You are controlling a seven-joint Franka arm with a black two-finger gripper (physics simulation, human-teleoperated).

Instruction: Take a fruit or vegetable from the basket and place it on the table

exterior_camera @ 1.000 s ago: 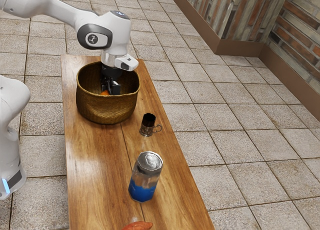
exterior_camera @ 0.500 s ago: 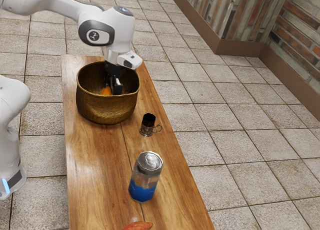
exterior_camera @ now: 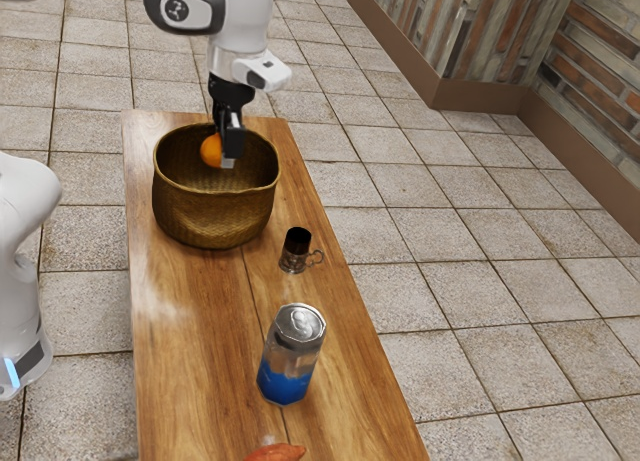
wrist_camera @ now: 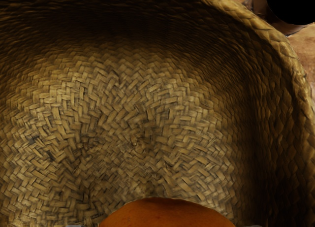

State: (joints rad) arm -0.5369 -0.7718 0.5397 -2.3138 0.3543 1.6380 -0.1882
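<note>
Our worktop (exterior_camera: 190, 331) carries the basket (exterior_camera: 212, 219); we hold the hand (exterior_camera: 226, 159) over it. Exterior view: can (exterior_camera: 290, 356) stands at the basket's five o'clock. Hand state: clamped on the orange (exterior_camera: 210, 151), suspended above the basket's floor.

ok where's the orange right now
In the exterior view's upper left, the orange is held by the gripper at the mouth of the woven basket.
</note>
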